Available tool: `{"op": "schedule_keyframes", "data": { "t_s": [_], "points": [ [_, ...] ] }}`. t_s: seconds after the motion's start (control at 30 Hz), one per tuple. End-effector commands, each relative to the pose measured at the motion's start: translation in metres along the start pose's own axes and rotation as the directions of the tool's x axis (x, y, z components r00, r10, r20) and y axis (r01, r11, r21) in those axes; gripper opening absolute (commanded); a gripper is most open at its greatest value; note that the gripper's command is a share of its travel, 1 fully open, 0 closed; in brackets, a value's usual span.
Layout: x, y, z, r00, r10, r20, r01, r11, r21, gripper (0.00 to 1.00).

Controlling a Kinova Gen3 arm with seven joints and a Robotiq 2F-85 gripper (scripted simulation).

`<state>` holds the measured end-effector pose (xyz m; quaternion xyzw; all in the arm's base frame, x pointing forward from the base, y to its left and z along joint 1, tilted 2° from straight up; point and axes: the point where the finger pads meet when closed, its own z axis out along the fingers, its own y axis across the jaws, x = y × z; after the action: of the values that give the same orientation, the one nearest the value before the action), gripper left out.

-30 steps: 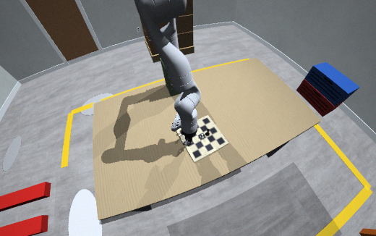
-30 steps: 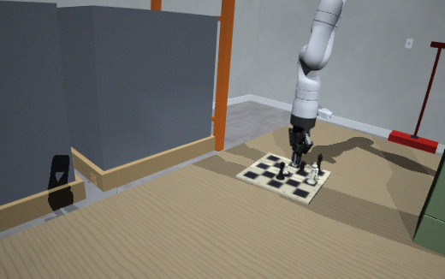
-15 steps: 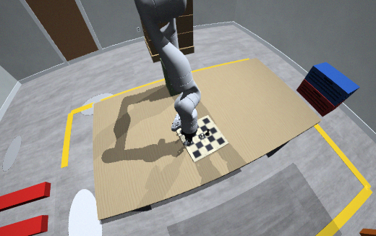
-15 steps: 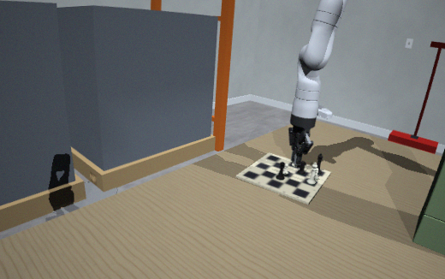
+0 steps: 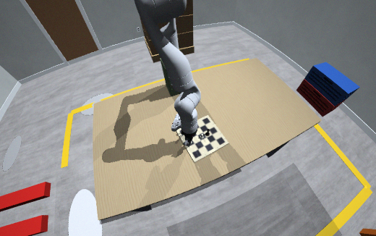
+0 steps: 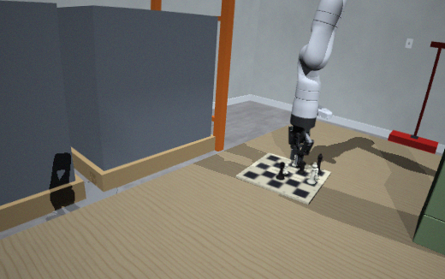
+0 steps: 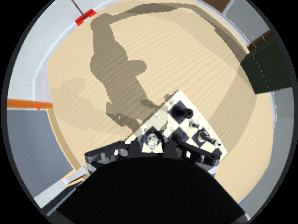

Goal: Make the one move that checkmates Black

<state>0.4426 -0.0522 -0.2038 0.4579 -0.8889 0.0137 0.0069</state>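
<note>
The small chessboard [image 5: 203,138] lies on the wooden table; it also shows in the exterior view [image 6: 284,176] and in the wrist view [image 7: 178,133]. My gripper [image 6: 298,163] points straight down over the board's far side, low among the pieces, with its fingers partly apart. A small pale piece [image 6: 294,163] stands at the fingertips; I cannot tell whether they touch it. A black piece [image 6: 281,171] stands to the left, a white piece [image 6: 314,173] and a tall black piece [image 6: 320,163] to the right. In the top view the arm hides the gripper [image 5: 186,140].
A green box [image 6: 432,214] stands at the table's right edge. Grey panels on a wooden base [image 6: 107,98] and an orange post [image 6: 223,73] stand beyond the table. A blue and red crate [image 5: 327,88] sits on the floor.
</note>
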Motion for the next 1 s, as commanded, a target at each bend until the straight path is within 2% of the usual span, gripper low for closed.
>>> {"op": "schedule_keyframes", "data": {
  "t_s": [0.0,0.27,0.73,0.97],
  "points": [
    [0.000,-0.001,-0.001,1.000,0.000,0.001,0.000,1.000,0.002,0.37],
    [0.000,-0.001,-0.008,1.000,0.000,0.001,0.000,1.000,0.002,0.37],
    [0.000,-0.001,-0.076,1.000,0.000,0.001,0.000,1.000,0.002,0.37],
    [0.000,-0.001,-0.089,1.000,0.000,0.001,0.000,1.000,0.002,0.37]
  ]
}}
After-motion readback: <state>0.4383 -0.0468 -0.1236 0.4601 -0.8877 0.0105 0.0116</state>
